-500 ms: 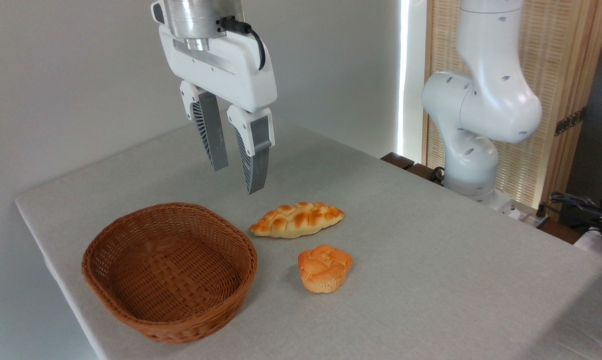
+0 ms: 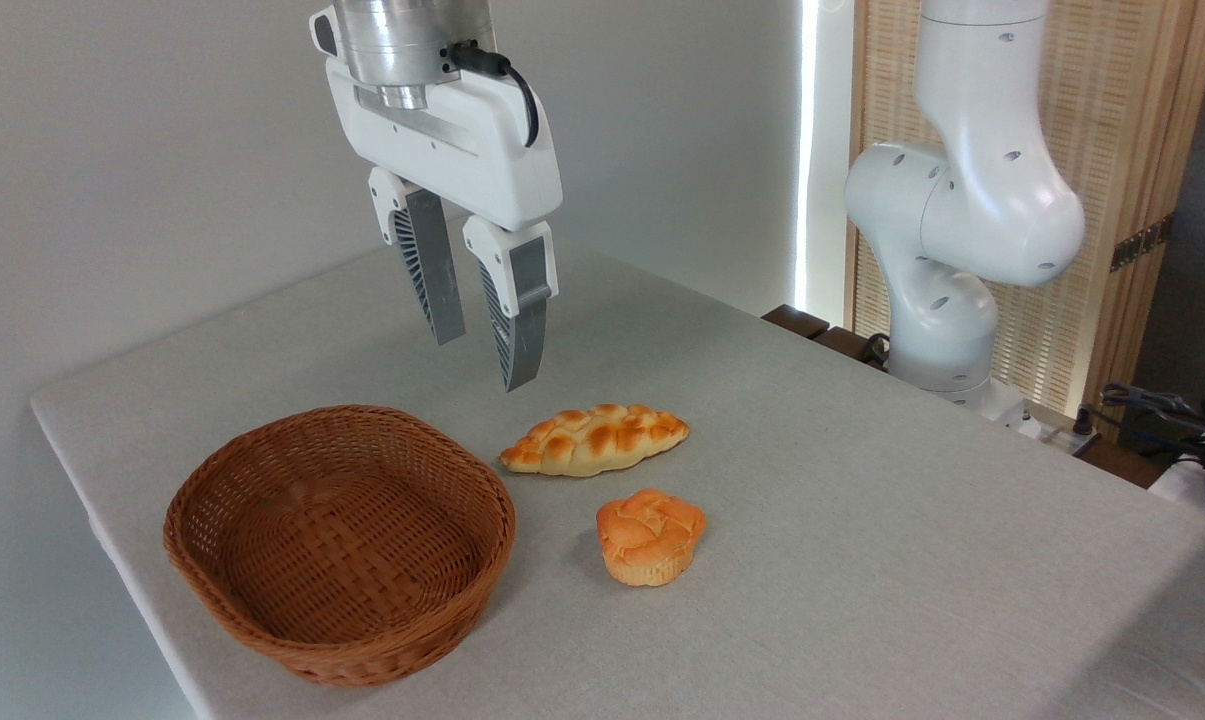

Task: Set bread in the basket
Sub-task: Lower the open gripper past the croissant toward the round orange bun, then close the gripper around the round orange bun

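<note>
Pincer [image 2: 482,362] of the white arm hangs in the air well above the grey cloth-covered bench [image 2: 862,520], its two ribbed grey fingers [image 2: 440,285] parted wide and holding nothing. Both fingers point down and lean a little toward the right of the picture, the white wrist block above them tilted the same way.

Below the pincer and forward to its right sits the small round orange-golden bun with a knotted top and pale fluted base [image 2: 650,536], upright on the bench and untouched. Nearer the pincer, almost under its tips, lies the longer braided golden loaf with pointed ends [image 2: 594,439], between the pincer and the bun. Below and to its left stands the round reddish-brown woven wicker basket [image 2: 340,545], empty, its rim near the loaf's left tip.

Judging by this layout, the grasp is not yet begun.
</note>
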You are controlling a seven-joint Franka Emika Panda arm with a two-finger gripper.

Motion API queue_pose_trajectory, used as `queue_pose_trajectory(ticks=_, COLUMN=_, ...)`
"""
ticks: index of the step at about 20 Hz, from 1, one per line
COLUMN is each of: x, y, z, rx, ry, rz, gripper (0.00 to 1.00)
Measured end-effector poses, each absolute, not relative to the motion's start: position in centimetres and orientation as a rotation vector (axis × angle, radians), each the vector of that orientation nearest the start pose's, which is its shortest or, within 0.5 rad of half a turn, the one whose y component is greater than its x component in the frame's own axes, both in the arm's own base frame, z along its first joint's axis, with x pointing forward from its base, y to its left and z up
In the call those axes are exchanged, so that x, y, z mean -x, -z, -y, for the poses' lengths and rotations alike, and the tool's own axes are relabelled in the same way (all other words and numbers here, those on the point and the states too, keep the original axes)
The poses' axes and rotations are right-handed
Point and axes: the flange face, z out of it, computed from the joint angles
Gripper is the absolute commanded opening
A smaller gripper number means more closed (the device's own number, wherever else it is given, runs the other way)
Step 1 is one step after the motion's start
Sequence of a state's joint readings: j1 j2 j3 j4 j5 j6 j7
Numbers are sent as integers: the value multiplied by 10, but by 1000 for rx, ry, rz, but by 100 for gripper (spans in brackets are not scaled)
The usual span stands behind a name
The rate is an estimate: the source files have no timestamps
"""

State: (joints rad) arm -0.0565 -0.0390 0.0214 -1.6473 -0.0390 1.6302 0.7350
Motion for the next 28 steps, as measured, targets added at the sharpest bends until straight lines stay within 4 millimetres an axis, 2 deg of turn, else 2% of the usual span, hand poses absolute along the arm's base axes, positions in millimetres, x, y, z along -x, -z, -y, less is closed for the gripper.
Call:
queue_pose_trajectory(ticks=4, x=-536, y=-602, z=21, rx=2948, ry=16, rz=-1194, gripper=100)
queue_pose_trajectory(ticks=11, x=-495, y=-574, z=-8, rx=2934, ry=-17, rz=-1273, gripper=100)
queue_pose_trajectory(ticks=15, x=-490, y=-544, z=-15, rx=2839, ry=-115, rz=-1379, gripper=100)
queue_pose_trajectory(ticks=23, x=-486, y=-480, z=-5, rx=2736, ry=-108, rz=-1562, gripper=100)
queue_pose_trajectory(ticks=28, x=-483, y=-472, z=-6, rx=2687, ry=-126, rz=-1642, gripper=100)
